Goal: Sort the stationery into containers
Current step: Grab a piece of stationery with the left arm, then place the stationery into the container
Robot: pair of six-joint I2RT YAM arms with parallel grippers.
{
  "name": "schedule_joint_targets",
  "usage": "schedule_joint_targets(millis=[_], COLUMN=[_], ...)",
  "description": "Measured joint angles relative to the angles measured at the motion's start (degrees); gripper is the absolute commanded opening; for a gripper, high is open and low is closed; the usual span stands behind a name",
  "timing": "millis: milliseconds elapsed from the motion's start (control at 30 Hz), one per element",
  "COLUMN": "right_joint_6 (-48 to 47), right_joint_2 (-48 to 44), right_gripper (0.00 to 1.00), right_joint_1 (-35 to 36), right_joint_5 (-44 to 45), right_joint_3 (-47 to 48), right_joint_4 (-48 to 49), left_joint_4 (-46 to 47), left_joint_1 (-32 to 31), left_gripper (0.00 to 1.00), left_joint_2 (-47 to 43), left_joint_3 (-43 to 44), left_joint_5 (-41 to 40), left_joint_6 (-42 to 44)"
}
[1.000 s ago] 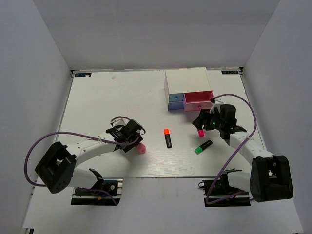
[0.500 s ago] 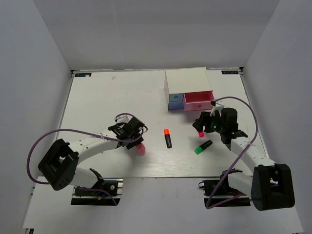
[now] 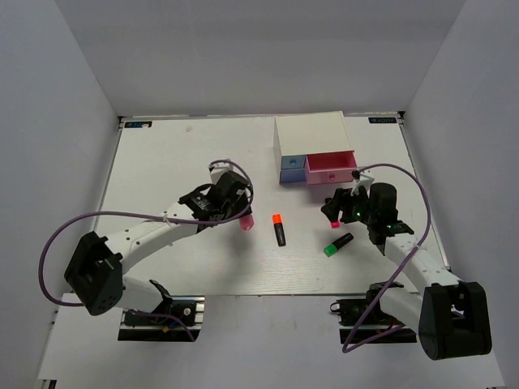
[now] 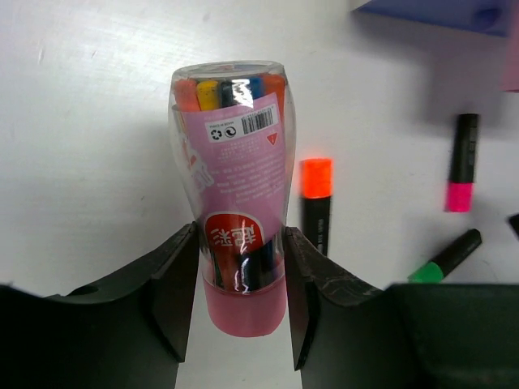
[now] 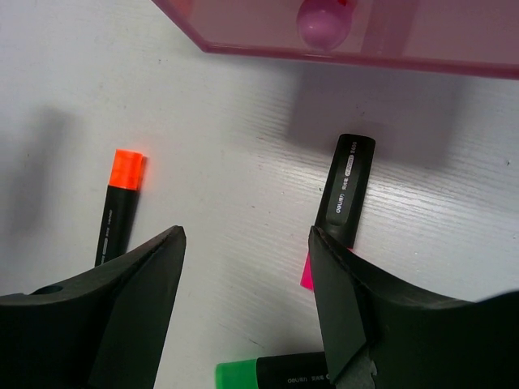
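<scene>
Barcode label (image 4: 243, 130) on pink cylinder (image 4: 237, 211).

The left arm (image 3: 150, 233) and right arm (image 3: 407, 250) have white links between black joint housings. A purple cable (image 3: 389, 165) loops along each. The tool fingers (image 4: 174, 300) are matte black wedges, and a green light (image 3: 355, 212) glows at the right wrist.

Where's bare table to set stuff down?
Free: far-left table, left of the drawer box; near-edge strip below the orange highlighter. Crowded: around the right gripper, pink highlighter and green highlighter by the pink drawer.
</scene>
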Motion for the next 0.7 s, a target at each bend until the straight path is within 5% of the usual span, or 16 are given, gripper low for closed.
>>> schedule_joint_targets(millis=[333, 700], right_joint_6=[-0.9, -1.9], right_joint_2=[-1.4, -5.3], right_gripper=[0.68, 0.68], right_joint_1=[0.0, 0.0], right_joint_5=[0.1, 0.7], right_joint_3=[-0.4, -2.6], right_joint_4=[0.3, 0.3], left_joint_4=[14.1, 25.8], left_joint_1=[0.0, 0.7], left_gripper=[0.00, 0.00], left_joint_2=[2.9, 24.8], left_joint_3=[14.7, 34.7], left_joint_5=[6.6, 22.9], left_joint_6=[22.7, 42.7])
